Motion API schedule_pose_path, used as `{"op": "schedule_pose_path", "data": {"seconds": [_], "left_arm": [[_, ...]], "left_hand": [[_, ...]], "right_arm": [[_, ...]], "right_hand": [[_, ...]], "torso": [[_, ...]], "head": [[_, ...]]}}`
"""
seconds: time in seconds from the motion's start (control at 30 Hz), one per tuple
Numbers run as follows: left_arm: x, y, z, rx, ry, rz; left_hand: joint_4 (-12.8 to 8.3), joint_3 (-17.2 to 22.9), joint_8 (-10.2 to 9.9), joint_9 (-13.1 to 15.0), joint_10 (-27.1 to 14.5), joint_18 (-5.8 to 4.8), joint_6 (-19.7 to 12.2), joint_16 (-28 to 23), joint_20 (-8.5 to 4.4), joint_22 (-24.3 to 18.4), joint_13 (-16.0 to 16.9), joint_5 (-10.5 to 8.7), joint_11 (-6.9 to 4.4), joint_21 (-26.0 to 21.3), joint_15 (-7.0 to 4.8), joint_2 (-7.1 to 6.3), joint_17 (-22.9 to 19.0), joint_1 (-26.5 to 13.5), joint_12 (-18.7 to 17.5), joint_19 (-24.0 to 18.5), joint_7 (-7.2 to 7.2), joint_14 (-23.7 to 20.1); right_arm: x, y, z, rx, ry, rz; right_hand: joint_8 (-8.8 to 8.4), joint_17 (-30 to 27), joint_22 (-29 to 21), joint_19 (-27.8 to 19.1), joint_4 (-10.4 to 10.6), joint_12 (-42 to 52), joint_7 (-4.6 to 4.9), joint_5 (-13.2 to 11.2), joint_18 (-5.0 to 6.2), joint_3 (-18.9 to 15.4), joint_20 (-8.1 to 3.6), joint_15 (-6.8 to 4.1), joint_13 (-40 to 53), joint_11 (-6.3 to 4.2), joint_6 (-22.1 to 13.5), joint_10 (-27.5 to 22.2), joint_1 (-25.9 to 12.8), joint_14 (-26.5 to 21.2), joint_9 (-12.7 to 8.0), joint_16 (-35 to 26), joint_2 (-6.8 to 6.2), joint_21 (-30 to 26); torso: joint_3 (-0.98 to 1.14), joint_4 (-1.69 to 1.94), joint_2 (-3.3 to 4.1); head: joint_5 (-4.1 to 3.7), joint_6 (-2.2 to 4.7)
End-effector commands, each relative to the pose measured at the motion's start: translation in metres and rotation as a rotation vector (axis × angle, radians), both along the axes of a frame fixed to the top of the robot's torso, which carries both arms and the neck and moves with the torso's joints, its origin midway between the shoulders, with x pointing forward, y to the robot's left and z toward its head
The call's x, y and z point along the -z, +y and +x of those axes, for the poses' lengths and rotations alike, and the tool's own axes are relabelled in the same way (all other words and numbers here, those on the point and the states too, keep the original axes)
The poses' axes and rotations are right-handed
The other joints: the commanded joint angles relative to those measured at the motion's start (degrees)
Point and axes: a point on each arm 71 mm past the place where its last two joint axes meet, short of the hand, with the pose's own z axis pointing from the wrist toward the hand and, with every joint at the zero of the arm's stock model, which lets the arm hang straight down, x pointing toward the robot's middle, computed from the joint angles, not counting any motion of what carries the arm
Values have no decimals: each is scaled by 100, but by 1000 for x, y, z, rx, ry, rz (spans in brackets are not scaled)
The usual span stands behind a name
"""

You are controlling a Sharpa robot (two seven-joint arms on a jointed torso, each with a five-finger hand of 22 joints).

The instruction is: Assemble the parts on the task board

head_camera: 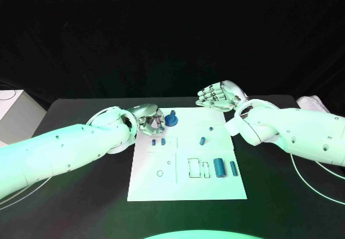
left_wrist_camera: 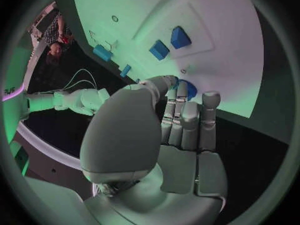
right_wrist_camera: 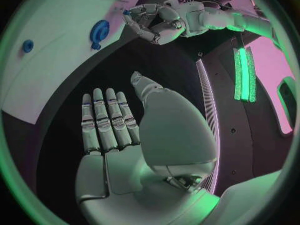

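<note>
Left hand (head_camera: pixel 149 119): fingers curled, holding a small blue piece, just beside blue round part (head_camera: pixel 172 120) at board's (head_camera: pixel 216 191) eleven o'clock; likely carrying the piece; next, release it. Right hand (head_camera: pixel 219 96): fingers straight, empty.

A white box (head_camera: pixel 16 122) stands just off the table's (head_camera: pixel 86 199) left edge, a thin cable (head_camera: pixel 6 94) lying on top. At the far right corner lies a pale bundle (head_camera: pixel 312 103).

Matt white task board (head_camera: pixel 188 184), black table (head_camera: pixel 86 199)
</note>
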Motion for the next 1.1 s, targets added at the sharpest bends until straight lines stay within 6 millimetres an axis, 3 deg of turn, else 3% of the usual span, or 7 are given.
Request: {"op": "schedule_pose_path", "data": {"seconds": [0.03,0.5,1.1], "left_arm": [[-3,0,-1,3,-18,-45],[3,10,4,-20,28,12],[9,5,3,2,52,32]], "left_hand": [[-39,-10,-26,8,48,-41,52,20,6,5,3,24,-5,32,-5,27,1,-13,-23,40,-3,38],[-37,-5,-34,13,68,-43,72,18,3,6,12,21,-3,38,-5,28,-9,-46,-47,45,-1,44],[-32,-2,-41,16,77,-44,81,16,4,6,17,20,-6,38,-4,31,-9,-70,-63,45,-5,48]], "right_arm": [[-1,1,-1,-17,-13,-3],[-1,0,-1,-13,-12,-4],[-1,1,-1,-12,-14,-4]], "right_hand": [[-26,-7,-6,-17,-32,-31,102,0,28,11,4,-15,2,7,24,39,-2,39,-10,-21,47,-6],[-41,-31,-33,-18,-53,-48,100,-1,30,29,4,-16,0,5,42,49,-7,50,-19,-32,48,-5],[-41,-31,-33,-18,-53,-48,100,-1,30,29,4,-16,0,5,42,49,-7,50,-19,-32,48,-5]], "torso": [[4,4,1],[2,7,-1],[4,1,3]], "head": [[-4,-4],[-8,-18],[-8,-34]]}}
